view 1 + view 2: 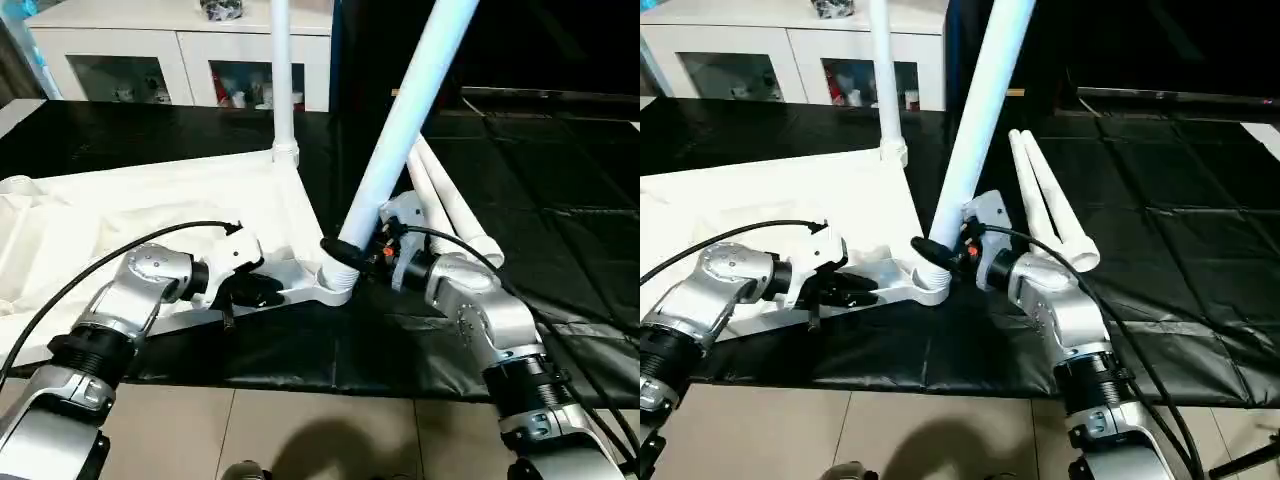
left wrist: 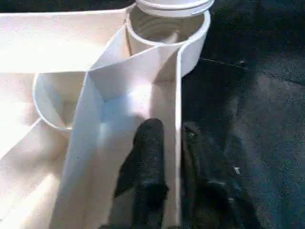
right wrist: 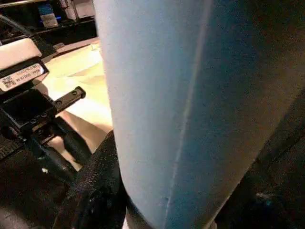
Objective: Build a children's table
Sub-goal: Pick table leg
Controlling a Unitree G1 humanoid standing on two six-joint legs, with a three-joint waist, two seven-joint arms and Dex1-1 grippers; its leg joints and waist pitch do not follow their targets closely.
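Right gripper (image 1: 352, 252) fingers clasp a smooth round tapered leg (image 1: 405, 120); left gripper (image 2: 172, 143) fingers pinch the ribbed tabletop's thin rim (image 2: 178, 95).

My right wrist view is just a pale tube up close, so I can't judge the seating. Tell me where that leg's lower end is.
Observer: The tilted leg meets the near corner socket at a lean, with the right gripper closed round it just above.
Operator: Report the left gripper.
Observer: The left gripper has a finger on each side of the tabletop edge wall, beside that socket.
Operator: Count the other legs.
Observer: One upright leg stands in the far corner socket; two spare legs lie on the black mat beyond the right arm.
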